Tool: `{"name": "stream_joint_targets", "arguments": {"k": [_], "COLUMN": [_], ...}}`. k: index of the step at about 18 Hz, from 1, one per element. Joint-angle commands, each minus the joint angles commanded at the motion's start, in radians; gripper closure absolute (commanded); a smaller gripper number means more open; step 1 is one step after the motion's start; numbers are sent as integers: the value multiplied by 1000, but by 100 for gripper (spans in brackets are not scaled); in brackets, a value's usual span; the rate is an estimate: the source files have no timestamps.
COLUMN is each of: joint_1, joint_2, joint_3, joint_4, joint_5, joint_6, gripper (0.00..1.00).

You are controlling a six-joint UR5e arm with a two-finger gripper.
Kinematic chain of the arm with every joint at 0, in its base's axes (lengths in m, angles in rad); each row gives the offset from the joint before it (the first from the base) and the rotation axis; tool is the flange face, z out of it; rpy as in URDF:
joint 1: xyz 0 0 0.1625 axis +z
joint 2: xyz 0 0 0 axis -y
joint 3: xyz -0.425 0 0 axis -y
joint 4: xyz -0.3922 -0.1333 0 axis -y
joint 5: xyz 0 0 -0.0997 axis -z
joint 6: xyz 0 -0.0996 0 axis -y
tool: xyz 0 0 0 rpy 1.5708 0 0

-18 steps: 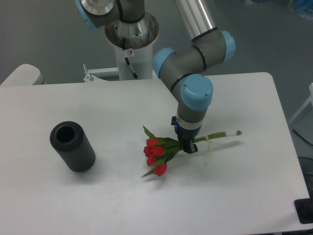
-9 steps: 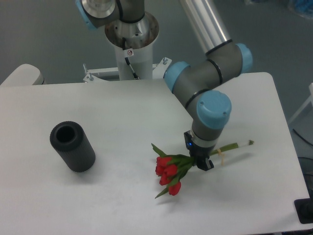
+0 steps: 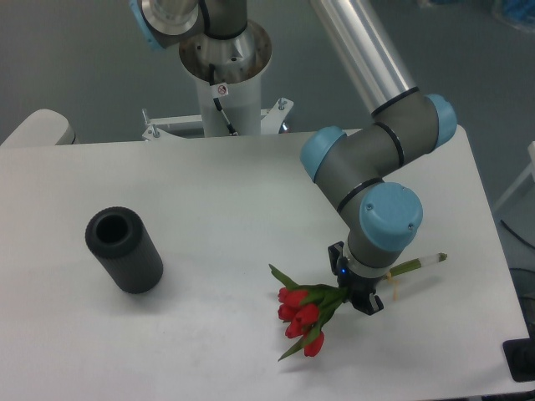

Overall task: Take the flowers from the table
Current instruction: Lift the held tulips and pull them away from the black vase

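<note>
The flowers (image 3: pixel 304 317), a small bunch of red tulips with green leaves, hang in my gripper (image 3: pixel 359 299) near the table's front right. The gripper is shut on the green stems just behind the blooms. The stems run on to the right behind the wrist and end in a pale tip (image 3: pixel 430 259), with a pale band beside the gripper. The blooms point left and down. The white table (image 3: pixel 209 209) lies under them, and the bunch is held about a hand's width above it.
A black cylinder (image 3: pixel 124 249) with an open top stands at the table's left. The arm's white base column (image 3: pixel 224 79) stands behind the far edge. The table's right edge (image 3: pixel 489 242) and front edge are close to the gripper.
The gripper has moved right and toward the front edge with the flowers in it. The black cylinder has not moved.
</note>
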Motion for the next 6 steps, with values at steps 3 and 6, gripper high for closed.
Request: {"name": "stream_joint_targets", "arguments": {"k": [3,6], "joint_1": [-3,-3], "joint_2": [-2,-2], "joint_3": [3,3], "joint_4": [0,0], "joint_5": [15,20], "joint_6": [0,0], "gripper": [86,86]}}
